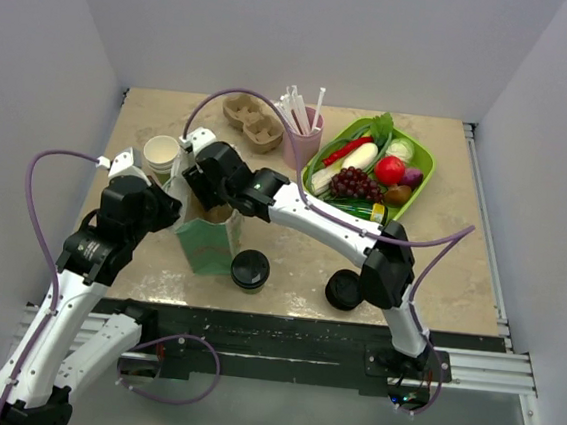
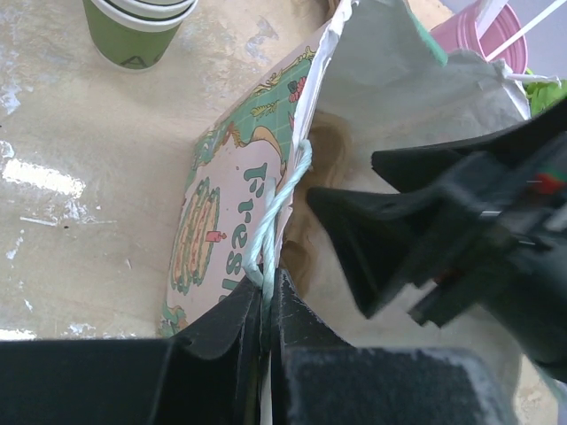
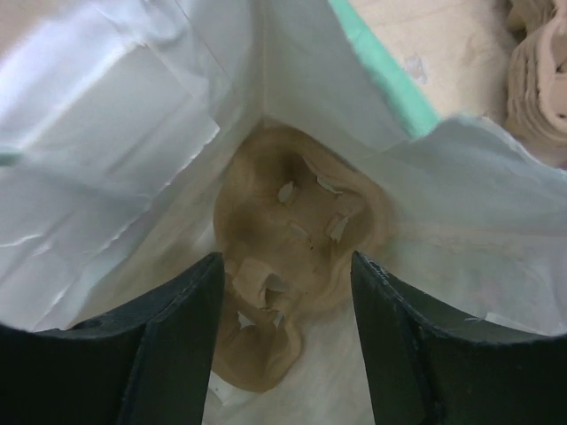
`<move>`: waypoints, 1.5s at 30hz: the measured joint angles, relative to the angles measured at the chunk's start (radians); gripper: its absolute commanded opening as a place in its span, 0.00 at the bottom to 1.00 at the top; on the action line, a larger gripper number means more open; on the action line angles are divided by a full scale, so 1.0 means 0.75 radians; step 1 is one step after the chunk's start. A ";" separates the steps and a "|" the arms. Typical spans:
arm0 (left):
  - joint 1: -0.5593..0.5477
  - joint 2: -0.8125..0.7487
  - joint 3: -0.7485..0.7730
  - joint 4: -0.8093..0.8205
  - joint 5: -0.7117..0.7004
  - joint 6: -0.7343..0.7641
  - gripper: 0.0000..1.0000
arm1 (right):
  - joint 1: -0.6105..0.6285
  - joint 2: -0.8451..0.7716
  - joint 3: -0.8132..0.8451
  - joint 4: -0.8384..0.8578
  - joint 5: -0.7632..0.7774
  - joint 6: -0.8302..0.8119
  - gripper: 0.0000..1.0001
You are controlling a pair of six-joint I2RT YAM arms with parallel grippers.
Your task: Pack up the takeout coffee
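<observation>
Overhead, I note the coffee (image 1: 250,269) standing free just beside the bag (image 1: 208,237). I judge it light and crushable, so I would grip its paper sides gently.

Left wrist: left gripper (image 2: 268,283) is clamped on the bag rim.

Right wrist: right gripper (image 3: 285,328) is open and empty inside the bag, above the carrier (image 3: 297,226).

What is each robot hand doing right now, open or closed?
Left gripper: closed, pinching the paper bag at its rim.
Right gripper: open, holding nothing, pointing down into the bag above a cup carrier.
</observation>
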 measured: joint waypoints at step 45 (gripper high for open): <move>0.001 0.083 0.041 0.221 -0.023 0.095 0.00 | -0.089 -0.139 -0.087 -0.074 0.142 0.250 0.00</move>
